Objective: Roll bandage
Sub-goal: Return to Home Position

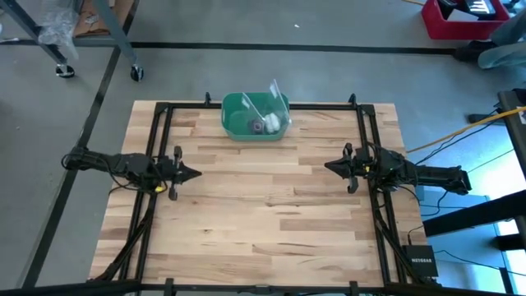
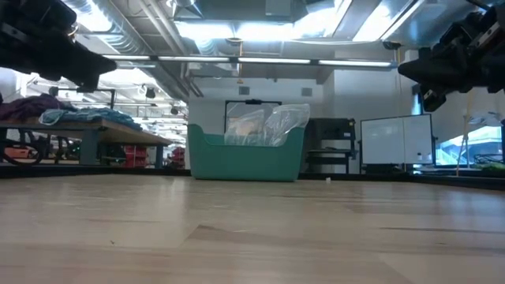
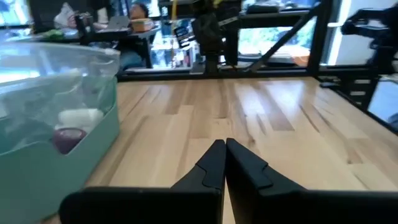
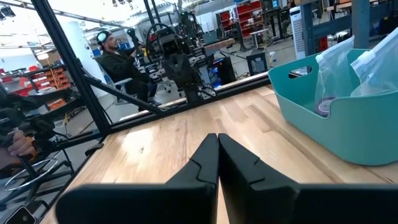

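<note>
The bandage (image 1: 257,126), a small purple roll, is seen inside a clear zip bag (image 1: 275,97) that stands in the green bin (image 1: 230,115) at the upper centre of the high view, near the far edge of the wooden table (image 1: 263,222). A small white roll (image 1: 274,123) is lodged just beside it in a second bag. The left gripper (image 1: 196,173) is held over the table at centre left, its fingers pressed together on nothing; the right gripper (image 1: 329,166) is held at centre right, likewise closed and empty, both well apart from the bin

The bandage (image 1: 257,126) lies blurred and tiny inside the green bin (image 1: 228,115).
</note>
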Action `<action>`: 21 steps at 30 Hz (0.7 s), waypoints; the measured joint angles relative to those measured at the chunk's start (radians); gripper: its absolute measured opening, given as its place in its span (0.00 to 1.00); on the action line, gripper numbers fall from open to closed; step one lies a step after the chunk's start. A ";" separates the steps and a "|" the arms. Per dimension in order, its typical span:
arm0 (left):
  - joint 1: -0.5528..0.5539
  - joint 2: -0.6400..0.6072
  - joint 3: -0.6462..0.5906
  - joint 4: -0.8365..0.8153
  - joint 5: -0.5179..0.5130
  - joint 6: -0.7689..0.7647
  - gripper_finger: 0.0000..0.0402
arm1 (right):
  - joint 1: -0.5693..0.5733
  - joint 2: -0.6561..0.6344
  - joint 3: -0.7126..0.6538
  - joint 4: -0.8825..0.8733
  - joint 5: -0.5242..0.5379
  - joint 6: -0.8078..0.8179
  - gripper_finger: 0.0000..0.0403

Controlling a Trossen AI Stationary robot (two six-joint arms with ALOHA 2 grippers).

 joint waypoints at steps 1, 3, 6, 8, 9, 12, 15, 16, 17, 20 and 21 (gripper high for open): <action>0.005 0.000 -0.001 0.005 0.010 0.005 0.01 | 0.000 0.000 0.000 0.002 0.000 0.000 0.03; 0.019 0.000 -0.014 0.057 0.016 0.021 0.01 | 0.000 0.000 0.000 0.004 0.001 0.000 0.03; 0.040 0.000 -0.036 0.128 0.063 0.072 0.01 | 0.000 0.000 0.000 0.003 0.001 0.000 0.03; 0.055 0.000 -0.042 0.145 0.081 0.078 0.01 | 0.000 0.000 0.000 0.002 0.000 0.000 0.03; 0.061 0.000 -0.044 0.153 0.081 0.070 0.01 | 0.000 0.001 0.000 0.001 0.000 0.000 0.03; 0.070 0.015 -0.045 0.154 0.081 0.027 0.01 | 0.000 0.001 0.000 0.001 0.000 0.000 0.03; 0.071 0.018 -0.045 0.154 0.080 0.013 0.01 | 0.000 0.000 0.000 0.001 0.000 0.000 0.03; 0.071 0.018 -0.045 0.154 0.081 0.012 0.01 | 0.000 0.000 0.000 0.001 0.000 0.000 0.03; 0.071 0.018 -0.045 0.154 0.080 0.013 0.01 | 0.000 0.000 0.000 0.001 0.000 0.000 0.03; 0.071 0.018 -0.045 0.154 0.080 0.016 0.01 | 0.000 0.000 0.000 0.001 0.000 0.000 0.03; 0.071 0.018 -0.045 0.154 0.080 0.013 0.01 | 0.000 0.000 0.000 0.001 0.000 0.000 0.03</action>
